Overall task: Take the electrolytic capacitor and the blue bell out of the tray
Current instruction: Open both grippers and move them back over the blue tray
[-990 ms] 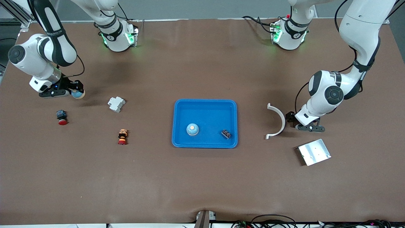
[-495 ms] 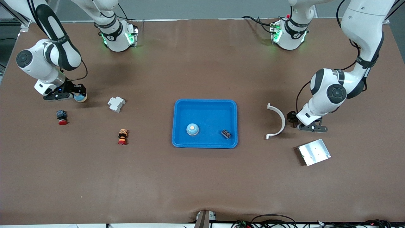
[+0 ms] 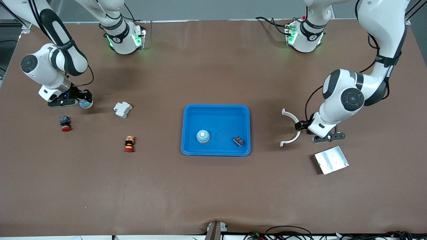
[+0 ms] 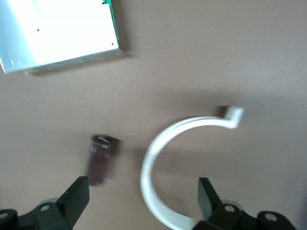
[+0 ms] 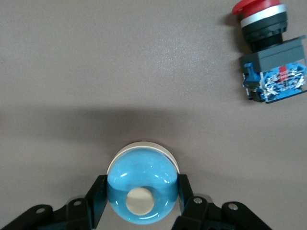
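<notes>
Right claw point(image 5: 142, 194): closed on a blue bell point(image 5: 142, 190), one finger point(image 5: 95, 199) against each flank of the dome. In the front view, the bell point(image 3: 86, 104) sits low at the counter point(image 3: 213, 186), toward the right arm's end; whether it touches the surface cannot be told. A red push button point(image 5: 268, 52) lies near the claw, lower in the front view than the bell.

Left claw point(image 4: 144, 203): spread wide, holding nothing, high over the counter toward the left arm's end. A dark capacitor point(image 4: 100, 159) lies on the counter well below the two fingers. A white curved clip point(image 4: 180, 163) lies beside the capacitor; one end of the clip runs under the other finger. A metal plate point(image 3: 331, 160) lies near, closer to the front camera.

A blue tray point(image 3: 186, 133) at mid-counter contains a second bell point(image 3: 202, 136) and a small black part point(image 3: 238, 141).
</notes>
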Controlling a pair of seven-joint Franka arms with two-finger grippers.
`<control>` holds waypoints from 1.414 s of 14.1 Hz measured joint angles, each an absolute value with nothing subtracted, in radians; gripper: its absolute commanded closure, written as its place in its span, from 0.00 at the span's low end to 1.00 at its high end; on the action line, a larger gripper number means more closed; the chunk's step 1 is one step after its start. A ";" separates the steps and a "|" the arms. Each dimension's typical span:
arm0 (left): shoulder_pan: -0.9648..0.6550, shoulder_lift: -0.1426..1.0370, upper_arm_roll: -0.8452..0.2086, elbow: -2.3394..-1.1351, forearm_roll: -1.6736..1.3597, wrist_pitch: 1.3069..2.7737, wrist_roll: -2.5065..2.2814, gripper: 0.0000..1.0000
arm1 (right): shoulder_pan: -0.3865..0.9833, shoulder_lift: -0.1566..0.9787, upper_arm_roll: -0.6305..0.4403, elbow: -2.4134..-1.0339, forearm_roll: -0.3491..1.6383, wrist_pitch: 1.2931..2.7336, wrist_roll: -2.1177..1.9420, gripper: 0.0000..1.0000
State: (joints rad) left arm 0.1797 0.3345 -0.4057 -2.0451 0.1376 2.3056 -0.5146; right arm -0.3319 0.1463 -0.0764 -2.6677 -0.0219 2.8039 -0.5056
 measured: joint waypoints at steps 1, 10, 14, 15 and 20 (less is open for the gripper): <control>0.176 0.336 -0.423 -2.019 0.124 2.283 -0.588 0.00 | -0.332 0.152 -0.076 -2.668 -0.022 2.809 -0.506 1.00; 0.027 0.465 -0.483 -1.808 0.109 2.259 -1.288 0.00 | -0.332 0.163 -0.076 -2.665 -0.022 2.817 -0.524 0.00; -0.041 0.556 -0.482 -1.730 0.109 2.259 -1.416 0.00 | -0.333 0.163 -0.076 -2.656 -0.022 2.811 -0.545 0.00; -0.057 0.578 -0.482 -1.717 0.109 2.259 -1.440 0.00 | -0.333 0.161 -0.075 -2.652 -0.021 2.801 -0.546 0.00; -0.149 0.702 -0.456 -1.613 0.188 2.260 -1.614 0.00 | -0.299 0.109 -0.054 -2.587 0.027 2.634 -0.525 0.00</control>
State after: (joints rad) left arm -0.1490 0.7023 -0.4557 -1.6125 0.1882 2.2599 -1.6140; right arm -0.2992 0.1086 -0.0544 -2.5871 0.0267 2.6335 -0.5248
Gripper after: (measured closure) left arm 0.000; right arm 0.000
